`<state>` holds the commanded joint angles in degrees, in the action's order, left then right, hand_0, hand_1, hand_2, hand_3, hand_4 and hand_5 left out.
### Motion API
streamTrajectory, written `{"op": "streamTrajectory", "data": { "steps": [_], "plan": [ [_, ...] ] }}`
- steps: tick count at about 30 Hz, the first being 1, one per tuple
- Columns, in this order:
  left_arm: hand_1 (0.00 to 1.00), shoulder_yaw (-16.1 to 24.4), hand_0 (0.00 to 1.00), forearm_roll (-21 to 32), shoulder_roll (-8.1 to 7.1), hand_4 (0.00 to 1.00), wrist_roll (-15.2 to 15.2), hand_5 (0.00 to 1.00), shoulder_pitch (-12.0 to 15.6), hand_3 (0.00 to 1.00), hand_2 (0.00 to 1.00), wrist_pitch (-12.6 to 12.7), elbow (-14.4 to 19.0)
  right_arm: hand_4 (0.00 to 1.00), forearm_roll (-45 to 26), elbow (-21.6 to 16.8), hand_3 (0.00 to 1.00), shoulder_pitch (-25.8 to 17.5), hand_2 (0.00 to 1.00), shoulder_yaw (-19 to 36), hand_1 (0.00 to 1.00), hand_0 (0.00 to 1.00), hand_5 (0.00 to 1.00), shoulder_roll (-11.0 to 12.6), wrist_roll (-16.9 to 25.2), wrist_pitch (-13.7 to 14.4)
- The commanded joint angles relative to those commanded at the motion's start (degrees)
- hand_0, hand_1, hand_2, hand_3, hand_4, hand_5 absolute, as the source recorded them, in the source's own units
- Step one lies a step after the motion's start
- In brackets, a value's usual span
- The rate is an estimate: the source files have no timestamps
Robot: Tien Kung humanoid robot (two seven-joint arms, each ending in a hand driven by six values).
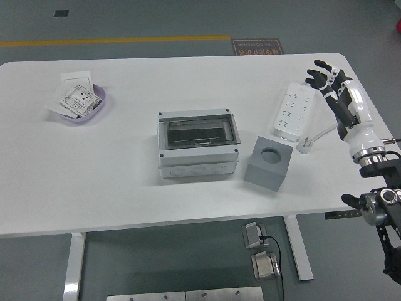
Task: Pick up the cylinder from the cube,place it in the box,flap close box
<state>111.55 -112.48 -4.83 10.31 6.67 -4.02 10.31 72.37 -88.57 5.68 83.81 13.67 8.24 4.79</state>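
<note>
At the white table [94, 188], a grey cube [268, 163] sits nearest the front edge, its round socket apparently empty; no cylinder can be made out anywhere on the surface. Just left of it stands the grey junction box [198, 143], its clear flap looking lowered over the compartment, though whether anything lies inside cannot be told. At the right, the robot's right hand [331, 84] hovers with fingers spread, gripping nothing, beside a white power strip [294, 113] whose cord and plug [305, 145] trail toward the cube. The risk from here: a low sweep inward could snag that cord or nudge the strip, dragging the plug against the cube. Far left, a lilac dish [100, 106] of printed cards rests well clear.
</note>
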Motion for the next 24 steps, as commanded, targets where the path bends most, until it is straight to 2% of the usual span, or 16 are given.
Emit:
{"op": "streamTrajectory", "data": {
  "steps": [3,24],
  "plan": [
    [0.66,-0.33,0.594,0.32,-0.06,0.667,0.03,0.294,-0.1,0.601,0.608,0.0,0.0,0.922,0.38,-0.12,0.793,0.06,0.706,0.26,0.701,0.82,0.57,0.01,-0.03,0.13],
    [0.66,-2.26,0.594,2.2,-0.08,0.666,0.14,0.294,-0.24,0.6,0.607,-0.04,0.0,0.92,2.17,0.06,0.771,-0.45,0.688,1.24,0.691,0.815,0.579,-0.35,-0.37,0.6]
  ]
}}
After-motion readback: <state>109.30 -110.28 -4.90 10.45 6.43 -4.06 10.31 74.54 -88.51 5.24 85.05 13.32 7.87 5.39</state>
